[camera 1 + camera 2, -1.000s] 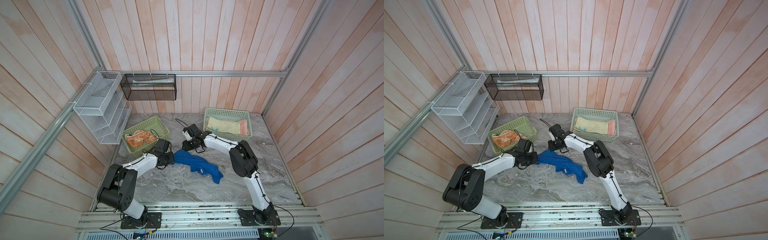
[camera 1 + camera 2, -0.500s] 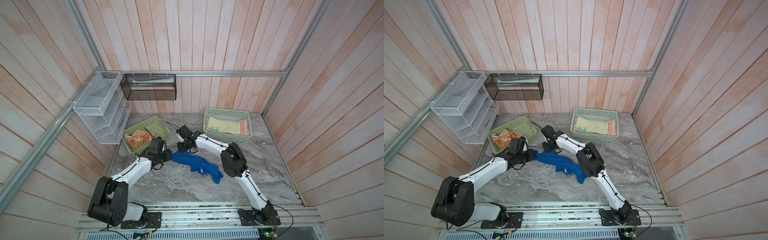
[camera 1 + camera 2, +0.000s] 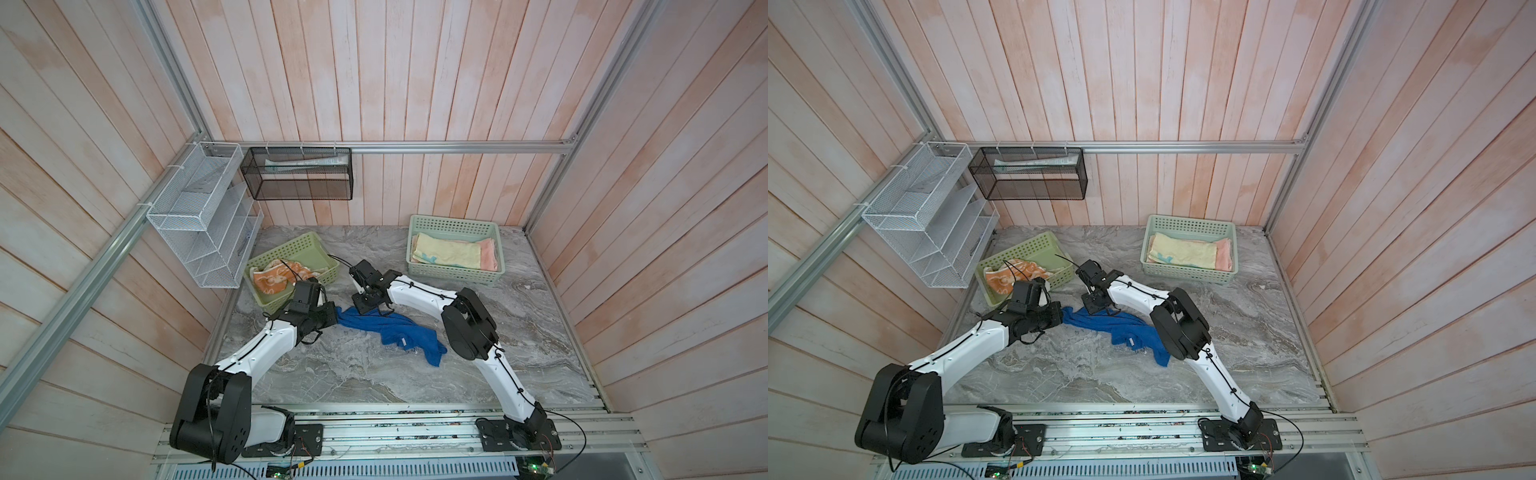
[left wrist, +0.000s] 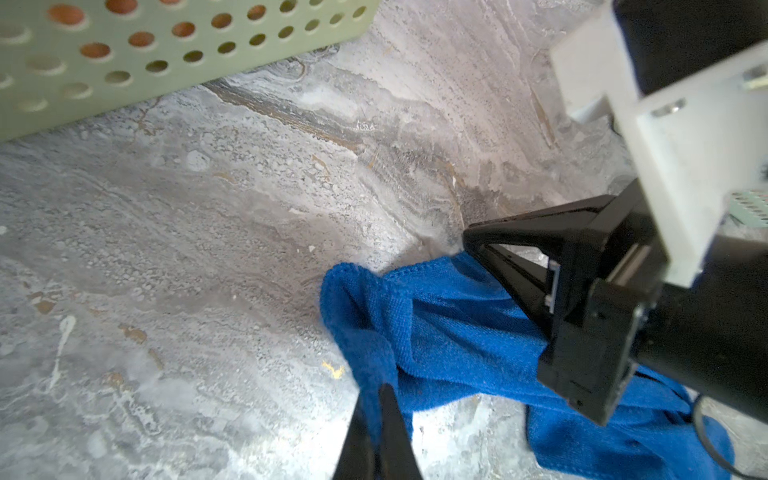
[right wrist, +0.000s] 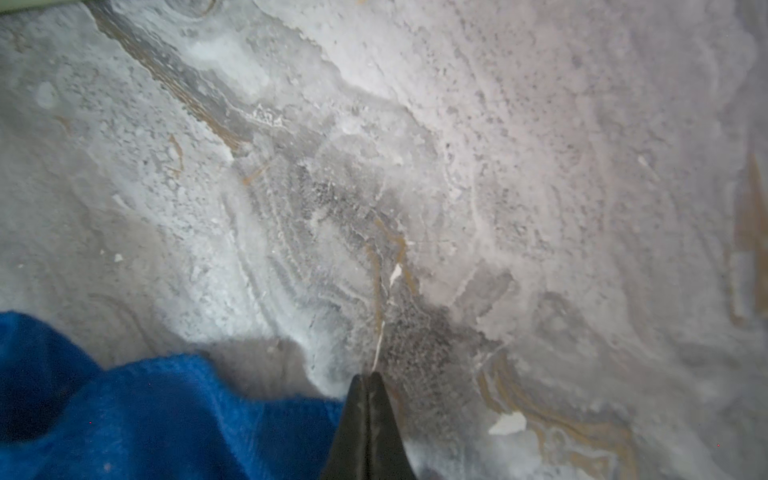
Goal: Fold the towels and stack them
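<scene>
A crumpled blue towel [image 3: 390,332] [image 3: 1113,328] lies mid-table. My left gripper [image 4: 376,390] [image 3: 336,319] is shut on the towel's left end, and blue cloth [image 4: 457,332] shows between its fingers. My right gripper [image 5: 365,376] [image 3: 360,309] is shut at the towel's far edge. Its tips touch each other on the marble with no cloth showing between them, and the blue towel [image 5: 145,415] lies against one finger. An orange patterned towel [image 3: 274,280] lies bunched in the left green basket [image 3: 291,249]. Folded yellow [image 3: 444,253] and pink [image 3: 488,259] towels lie in the right green basket [image 3: 453,226].
A white wire rack [image 3: 199,216] hangs on the left wall and a black mesh bin [image 3: 297,174] on the back wall. The left basket's wall [image 4: 124,54] is close behind my left gripper. An aluminium rail [image 3: 415,419] runs along the table's front edge.
My right gripper came down and left to the towel's far edge and closed its jaws. My left gripper kept hold of the towel's end and drew it left.
</scene>
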Robot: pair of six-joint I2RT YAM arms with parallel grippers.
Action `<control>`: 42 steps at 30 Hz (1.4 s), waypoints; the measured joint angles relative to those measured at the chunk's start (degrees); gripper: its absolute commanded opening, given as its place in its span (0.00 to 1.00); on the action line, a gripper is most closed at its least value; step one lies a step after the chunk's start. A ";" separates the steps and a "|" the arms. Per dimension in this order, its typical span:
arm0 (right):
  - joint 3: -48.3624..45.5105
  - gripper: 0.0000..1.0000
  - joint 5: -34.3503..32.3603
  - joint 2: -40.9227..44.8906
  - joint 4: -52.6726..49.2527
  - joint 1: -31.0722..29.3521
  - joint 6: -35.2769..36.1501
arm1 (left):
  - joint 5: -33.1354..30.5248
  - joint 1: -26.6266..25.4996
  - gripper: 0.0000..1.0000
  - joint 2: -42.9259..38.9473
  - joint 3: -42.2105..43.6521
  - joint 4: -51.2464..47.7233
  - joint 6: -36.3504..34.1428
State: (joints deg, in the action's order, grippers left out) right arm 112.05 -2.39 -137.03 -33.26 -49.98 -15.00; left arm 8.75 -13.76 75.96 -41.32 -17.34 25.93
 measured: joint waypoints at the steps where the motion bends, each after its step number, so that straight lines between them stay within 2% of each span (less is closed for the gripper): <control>1: -0.39 0.00 -0.83 0.37 -0.20 0.00 0.22 | 0.26 0.00 0.00 -0.46 0.00 -0.09 -0.37; 5: -3.54 0.00 -3.78 3.48 -0.81 0.52 1.14 | 1.55 0.15 0.00 -3.80 -0.11 -1.11 -2.47; 12: -7.65 0.00 -5.55 14.71 2.01 2.97 1.36 | 2.91 0.92 0.00 -7.30 -2.67 -3.32 -5.38; 13: -7.98 0.05 -5.44 15.91 2.95 3.19 1.31 | 3.08 1.16 0.00 -7.17 -2.67 -3.52 -5.35; 16: -8.17 0.31 -4.17 17.25 5.09 3.32 0.66 | 4.13 1.75 0.00 -5.57 -2.62 -4.33 -5.05; 18: -7.98 0.40 -2.54 15.89 5.27 3.06 0.39 | 4.79 1.88 0.00 -3.96 -2.25 -4.44 -4.35; 22: -6.99 0.49 -0.61 10.58 4.72 1.84 0.57 | 5.68 1.86 0.00 -2.16 0.04 -4.61 -2.91; 30: 3.58 0.56 -1.97 -1.46 -2.91 -2.64 2.69 | 5.97 2.25 0.00 -2.60 3.13 -5.95 -1.84; 35: 11.19 0.56 -4.83 -5.66 -7.61 -4.26 4.15 | 5.99 2.86 0.00 -3.61 3.89 -6.51 -1.68; 37: 14.25 0.52 -5.25 -7.26 -9.46 -4.42 4.26 | 5.99 3.19 0.00 -3.67 3.89 -6.69 -1.70; 38: 15.43 0.46 -5.27 -7.82 -10.49 -4.52 4.31 | 5.97 3.39 0.00 -3.69 3.89 -6.86 -1.73; 42: 16.09 0.09 -5.25 -8.22 -11.72 -4.92 4.15 | 5.99 4.20 0.00 -3.87 3.89 -7.21 -2.19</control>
State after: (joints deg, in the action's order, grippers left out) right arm 128.14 -7.64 -145.25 -44.97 -54.89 -10.85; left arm 14.74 -9.56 72.10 -37.43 -24.56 23.75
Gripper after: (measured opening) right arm 0.230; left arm 0.046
